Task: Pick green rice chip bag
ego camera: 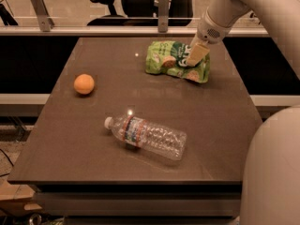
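The green rice chip bag (171, 60) lies flat at the far right of the dark table (211, 121). It is light green with a dark green patch and round tan cakes printed on it. My gripper (196, 56) comes down from the upper right on the white arm (225, 8). It sits on the right half of the bag and touches it. The gripper covers part of the bag's print.
An orange ball (84, 84) sits at the left of the table. A clear water bottle (147, 135) lies on its side near the front middle. A rail with posts and office chairs stand behind the table. My white base (274, 172) fills the lower right.
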Robot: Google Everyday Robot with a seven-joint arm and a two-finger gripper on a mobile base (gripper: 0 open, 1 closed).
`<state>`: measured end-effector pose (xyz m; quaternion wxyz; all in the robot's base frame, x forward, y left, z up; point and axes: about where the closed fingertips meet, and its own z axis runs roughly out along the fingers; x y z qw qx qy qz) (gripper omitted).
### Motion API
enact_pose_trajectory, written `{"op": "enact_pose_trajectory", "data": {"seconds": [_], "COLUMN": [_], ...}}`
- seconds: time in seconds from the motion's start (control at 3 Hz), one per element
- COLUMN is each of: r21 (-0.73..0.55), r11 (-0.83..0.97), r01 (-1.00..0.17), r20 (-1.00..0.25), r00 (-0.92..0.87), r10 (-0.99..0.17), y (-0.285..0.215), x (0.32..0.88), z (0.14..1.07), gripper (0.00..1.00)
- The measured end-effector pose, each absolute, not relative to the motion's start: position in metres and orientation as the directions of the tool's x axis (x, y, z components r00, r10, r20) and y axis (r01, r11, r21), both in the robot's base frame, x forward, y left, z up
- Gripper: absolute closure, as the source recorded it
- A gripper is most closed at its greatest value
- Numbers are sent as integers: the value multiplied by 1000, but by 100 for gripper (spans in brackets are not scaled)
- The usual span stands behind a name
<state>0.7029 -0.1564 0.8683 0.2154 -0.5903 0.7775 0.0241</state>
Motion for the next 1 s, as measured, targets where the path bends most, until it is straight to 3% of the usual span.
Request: {"op": "enact_pose_trajectory", "data": {"seconds": [1.0], "r21": [-239], "r11": [305], "r01": [-922], "r20": [-371], "r00": [-204], "r10": [-906], "y": [-154], "x": [697], "z": [882], "gripper": [100]}}
